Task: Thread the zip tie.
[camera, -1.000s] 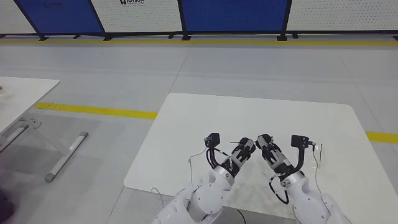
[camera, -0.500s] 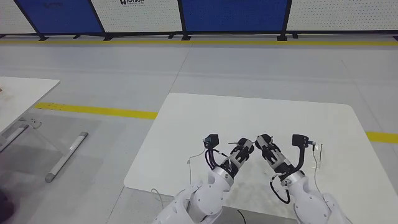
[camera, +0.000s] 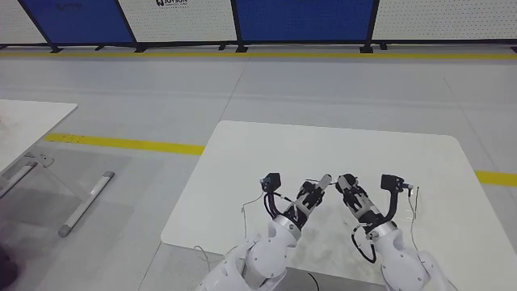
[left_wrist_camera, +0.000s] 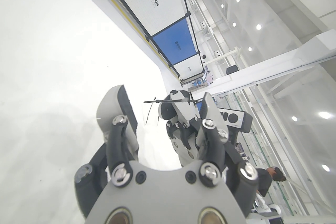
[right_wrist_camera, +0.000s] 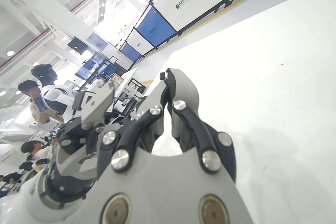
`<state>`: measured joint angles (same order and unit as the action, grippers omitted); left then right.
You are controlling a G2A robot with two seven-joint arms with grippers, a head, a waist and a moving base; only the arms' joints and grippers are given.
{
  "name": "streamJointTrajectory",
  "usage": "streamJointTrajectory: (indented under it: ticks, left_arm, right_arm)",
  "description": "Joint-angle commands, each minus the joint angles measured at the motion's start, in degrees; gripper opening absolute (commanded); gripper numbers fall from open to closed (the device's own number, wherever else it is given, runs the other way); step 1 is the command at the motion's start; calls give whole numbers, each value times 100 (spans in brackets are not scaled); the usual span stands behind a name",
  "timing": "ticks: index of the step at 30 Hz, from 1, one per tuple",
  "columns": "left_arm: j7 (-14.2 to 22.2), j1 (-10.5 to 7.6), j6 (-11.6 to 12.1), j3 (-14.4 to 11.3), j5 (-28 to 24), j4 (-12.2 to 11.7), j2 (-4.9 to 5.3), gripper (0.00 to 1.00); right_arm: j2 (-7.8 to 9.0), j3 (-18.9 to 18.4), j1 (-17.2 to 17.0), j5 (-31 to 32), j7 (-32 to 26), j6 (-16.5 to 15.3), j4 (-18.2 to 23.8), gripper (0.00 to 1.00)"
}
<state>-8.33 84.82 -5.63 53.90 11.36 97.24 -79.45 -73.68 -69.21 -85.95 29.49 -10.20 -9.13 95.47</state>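
A thin black zip tie (left_wrist_camera: 153, 102) sticks out sideways from my right gripper (left_wrist_camera: 176, 101), which is shut on it. In the right wrist view a small black end of the zip tie (right_wrist_camera: 162, 76) pokes out at the tips of the right gripper (right_wrist_camera: 166, 78). My left gripper (left_wrist_camera: 164, 100) stands open just short of the tie, touching nothing. From above, the left gripper (camera: 315, 187) and right gripper (camera: 346, 184) face each other closely over the near half of the white table (camera: 339, 145).
The table's near edge (camera: 210, 246) lies just behind both arms, with bare surface ahead and to either side. A second white table (camera: 28, 125) stands far off to the left. Blue and white panels (camera: 307, 4) line the back.
My left gripper has opened and drawn slightly back and left from the zip tie. The right gripper stays shut on the tie and has barely moved.
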Motion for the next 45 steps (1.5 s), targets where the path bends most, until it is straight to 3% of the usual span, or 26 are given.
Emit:
streamJointTrajectory:
  ticks: [1, 2, 4, 11, 13, 15, 32, 34, 36, 37, 38, 45]
  left_arm:
    - [11, 20, 8, 29, 1, 11, 6, 79]
    - [17, 29, 12, 39, -4, 17, 8, 73]
    - [30, 45, 18, 54, -9, 29, 12, 51]
    - [49, 66, 17, 69, 5, 58, 15, 21]
    - [54, 65, 12, 68, 35, 63, 16, 19]
    - [58, 67, 7, 69, 52, 69, 17, 1]
    - [116, 39, -61, 16, 136, 83, 8, 0]
    - [97, 33, -71, 16, 120, 89, 4, 0]
    - [44, 27, -66, 21, 75, 98, -4, 0]
    - [-17, 29, -43, 29, 41, 107, -9, 0]
    - [-99, 36, -4, 36, -11, 109, -18, 0]
    - [-430, 73, 168, 110, -414, 127, -61, 0]
  right_arm:
    - [2, -6, -6, 19, 6, 7, 4, 0]
    - [2, -6, -8, 25, 8, 10, 7, 0]
    - [2, -5, -10, 33, 10, 10, 10, 0]
    - [2, 5, -6, 64, 27, 6, 9, 0]
    - [2, 5, -5, 69, 32, 8, 9, 0]
    - [1, 7, -5, 73, 42, 9, 11, 0]
    - [5, 1, -29, 54, 23, -42, 72, 0]
    - [5, 0, -32, 42, 5, -37, 83, 35]
    - [8, 9, -37, 65, -31, -38, 105, 49]
    - [9, 11, -45, 64, -39, -56, 114, 91]
    - [12, 8, -55, 71, -46, -78, 121, 100]
    - [31, -16, -104, 274, -60, -87, 181, 100]
